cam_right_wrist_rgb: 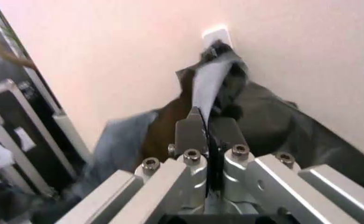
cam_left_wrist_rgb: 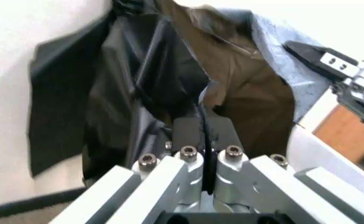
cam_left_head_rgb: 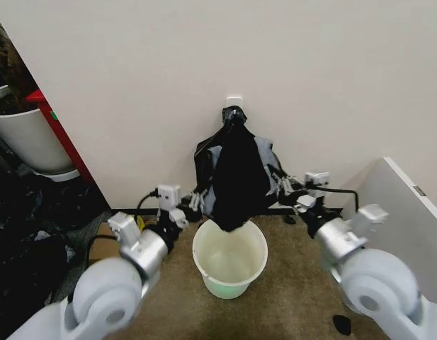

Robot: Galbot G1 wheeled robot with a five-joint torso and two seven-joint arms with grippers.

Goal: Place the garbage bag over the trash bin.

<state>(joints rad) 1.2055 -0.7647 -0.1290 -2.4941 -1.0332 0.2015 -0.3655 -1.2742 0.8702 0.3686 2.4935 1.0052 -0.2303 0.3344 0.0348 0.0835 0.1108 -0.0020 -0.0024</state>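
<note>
The cream-white trash bin (cam_left_head_rgb: 232,266) stands on the brown carpet by the wall, between my two arms. Above it the glossy black garbage bag (cam_left_head_rgb: 236,184) hangs from a bunched top at the wall, its lower end reaching the bin's far rim. My left gripper (cam_left_head_rgb: 197,201) is shut on the bag's left edge, and the pinched film (cam_left_wrist_rgb: 202,122) runs between its fingers. My right gripper (cam_left_head_rgb: 286,186) is shut on the right edge (cam_right_wrist_rgb: 205,122). The bag's mouth (cam_left_wrist_rgb: 250,93) is spread between them, and its stretched side looks greyish.
A white wall hook plate (cam_left_head_rgb: 234,101) holds the bunched bag tops. A big white plant pot (cam_left_head_rgb: 27,138) and a red panel (cam_left_head_rgb: 59,134) stand at the left, above dark clutter (cam_left_head_rgb: 27,241). A white cabinet (cam_left_head_rgb: 399,212) stands close on the right. Cables run from the wrist cameras to my arms.
</note>
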